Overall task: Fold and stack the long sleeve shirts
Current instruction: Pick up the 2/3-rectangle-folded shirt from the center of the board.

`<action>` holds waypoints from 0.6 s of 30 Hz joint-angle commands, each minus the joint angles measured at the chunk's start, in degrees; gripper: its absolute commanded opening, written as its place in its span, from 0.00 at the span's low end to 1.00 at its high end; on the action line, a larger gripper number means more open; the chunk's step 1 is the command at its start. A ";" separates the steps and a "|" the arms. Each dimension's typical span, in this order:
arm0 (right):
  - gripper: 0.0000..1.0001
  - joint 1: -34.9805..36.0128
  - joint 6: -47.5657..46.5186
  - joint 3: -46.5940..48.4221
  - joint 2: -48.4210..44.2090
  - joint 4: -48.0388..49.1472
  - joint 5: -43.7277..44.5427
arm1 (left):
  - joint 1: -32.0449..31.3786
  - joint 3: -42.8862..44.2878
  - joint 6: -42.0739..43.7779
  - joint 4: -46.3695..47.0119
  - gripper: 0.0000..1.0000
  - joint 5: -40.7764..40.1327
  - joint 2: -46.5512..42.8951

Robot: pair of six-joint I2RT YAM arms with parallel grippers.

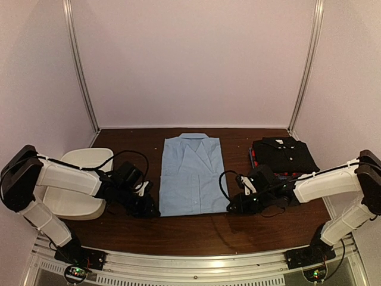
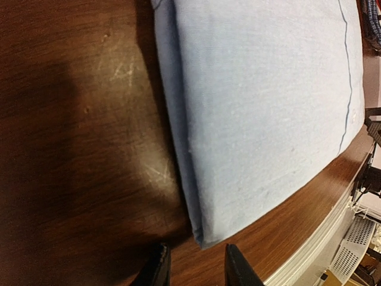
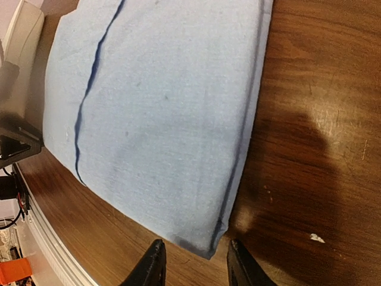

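A light blue collared shirt (image 1: 191, 174) lies flat in the middle of the table, sides folded in, collar towards the back. My left gripper (image 1: 149, 208) sits low at its near left corner and my right gripper (image 1: 233, 205) at its near right corner. In the left wrist view the shirt (image 2: 262, 119) ends in a corner just ahead of the left gripper (image 2: 196, 265), whose jaws stand apart on nothing. In the right wrist view the shirt (image 3: 161, 119) has its corner reaching just between the tips of the right gripper (image 3: 195, 262), which is open and not touching the cloth. A stack of folded shirts (image 1: 283, 154), black on top with red under it, sits at the back right.
A white plastic tub (image 1: 77, 179) stands at the left, close behind my left arm. The dark wooden table (image 1: 196, 235) ends in a metal rail (image 1: 190, 262) along the near edge. White walls close off the back and both sides.
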 commanded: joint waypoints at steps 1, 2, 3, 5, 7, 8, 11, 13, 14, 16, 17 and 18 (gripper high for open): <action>0.37 -0.31 1.72 -2.18 1.37 3.63 0.34 | -0.58 -0.12 -0.36 2.35 0.32 -0.69 1.27; 0.37 -0.32 1.80 -2.46 1.67 4.01 0.21 | -0.68 -0.12 -0.34 2.35 0.32 -0.79 1.51; 0.37 -0.29 1.89 -2.69 1.98 4.26 0.02 | -0.73 -0.08 -0.41 2.35 0.32 -0.92 1.64; 0.36 -0.32 2.14 -2.88 2.60 4.79 -0.42 | -0.93 -0.03 -0.54 2.54 0.32 -1.06 2.02; 0.36 -0.32 2.45 -3.20 2.85 5.45 -0.77 | -1.11 -0.05 -0.72 2.92 0.32 -0.87 2.30; 0.36 -0.32 2.69 -3.34 2.87 5.75 -0.86 | -1.27 0.03 -0.89 2.97 0.32 -0.87 2.36; 0.35 -0.32 3.06 -3.57 2.70 6.18 -1.00 | -1.76 0.23 -1.15 2.98 0.32 -0.88 2.75; 0.35 -0.32 3.21 -3.88 2.61 6.47 -0.92 | -2.04 0.23 -1.38 3.04 0.32 -0.93 2.99; 0.35 -0.32 3.32 -3.98 2.60 6.66 -1.00 | -2.14 0.23 -1.49 3.15 0.32 -0.92 3.06; 0.34 -0.31 3.50 -4.11 2.68 7.09 -0.92 | -2.40 0.23 -1.89 3.38 0.31 -0.93 3.19; 0.33 -0.33 3.63 -4.16 2.69 7.32 -1.05 | -2.45 0.23 -2.08 3.45 0.29 -1.00 3.27; 0.33 -0.33 3.73 -4.19 2.69 7.60 -1.08 | -2.52 0.23 -2.18 3.43 0.28 -1.03 3.20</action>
